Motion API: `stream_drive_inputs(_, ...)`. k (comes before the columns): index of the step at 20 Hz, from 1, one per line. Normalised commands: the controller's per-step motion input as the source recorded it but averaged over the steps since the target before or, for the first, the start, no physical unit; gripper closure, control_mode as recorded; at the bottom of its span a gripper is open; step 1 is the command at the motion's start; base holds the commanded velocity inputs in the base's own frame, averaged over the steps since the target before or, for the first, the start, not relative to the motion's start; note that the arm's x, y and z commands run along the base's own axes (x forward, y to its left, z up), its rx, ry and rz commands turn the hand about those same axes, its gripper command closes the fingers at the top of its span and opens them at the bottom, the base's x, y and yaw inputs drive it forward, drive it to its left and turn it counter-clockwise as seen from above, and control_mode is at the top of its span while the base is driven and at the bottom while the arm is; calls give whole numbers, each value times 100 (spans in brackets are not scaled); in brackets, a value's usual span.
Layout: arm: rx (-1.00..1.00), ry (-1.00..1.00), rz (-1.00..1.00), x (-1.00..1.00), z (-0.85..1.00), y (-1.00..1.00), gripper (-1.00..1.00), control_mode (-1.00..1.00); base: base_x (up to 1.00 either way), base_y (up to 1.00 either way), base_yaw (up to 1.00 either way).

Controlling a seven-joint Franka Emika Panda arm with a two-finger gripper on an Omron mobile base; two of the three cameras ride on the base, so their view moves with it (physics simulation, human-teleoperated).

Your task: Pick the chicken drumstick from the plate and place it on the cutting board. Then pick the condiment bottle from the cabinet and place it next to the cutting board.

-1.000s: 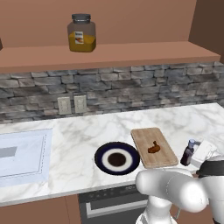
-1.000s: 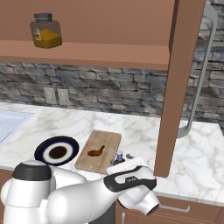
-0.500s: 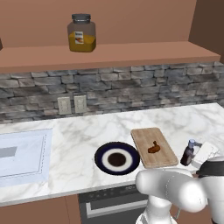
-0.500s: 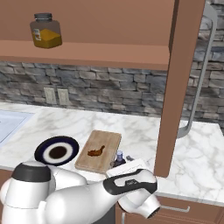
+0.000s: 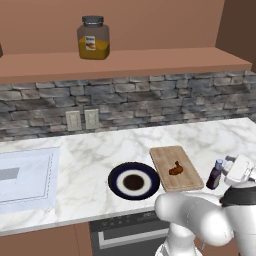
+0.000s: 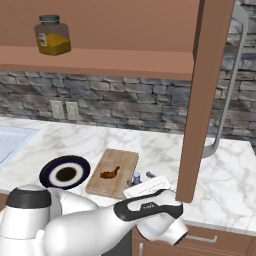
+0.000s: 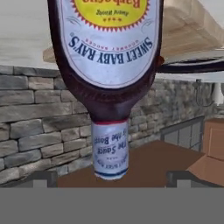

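The small reddish-brown glazed chicken drumstick (image 5: pixel 175 168) lay on the rectangular light tan wooden cutting board (image 5: pixel 166 157), at about its middle; the board lay flat on the white marbled desk (image 5: pixel 90 155), just right of the round dark navy plate (image 5: pixel 116 176) with thin white ring and dark brown centre, which carried nothing; the two almost touched. The slim condiment bottle (image 5: pixel 215 174) of dark brown-purple sauce, pale blue cap uppermost, stood upright on the desk just beside the board's right edge; in the right base view the same bottle's cap (image 6: pixel 136 177) showed just past the board's near right corner. The white hand (image 5: pixel 239 170) sat close to the bottle's right side; in the hand view the bottle (image 7: pixel 109 57) appeared inverted, between the two dark fingertips (image 7: pixel 41 178), which stood wide apart at either side and did not press on it; the hand was spread wide and held nothing. The long reddish-brown wooden wall shelf (image 5: pixel 150 61) ran above the grey stone backsplash (image 5: pixel 160 102); a wide orange-filled glass jar with grey lid (image 5: pixel 93 38) stood on its left part. A pale sink basin (image 5: pixel 25 175) lay at the desk's left end.
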Motion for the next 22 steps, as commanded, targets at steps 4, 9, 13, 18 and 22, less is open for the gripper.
stream_drive_inputs(4, 0, -2, -2, -12, 44, 0, -100, -100, 0, 0, 0)
stream_drive_inputs(9, 0, -8, -1, -25, 11, 1, -100, -100, 0, 0, 0)
stream_drive_inputs(13, 0, -15, 0, -31, 0, 6, -100, -100, 0, 0, 0)
stream_drive_inputs(18, -2, -12, -2, -27, 17, 11, -100, -100, 0, 0, 0)
stream_drive_inputs(22, -8, -3, -5, -22, 33, 13, -100, -100, 0, 0, 0)
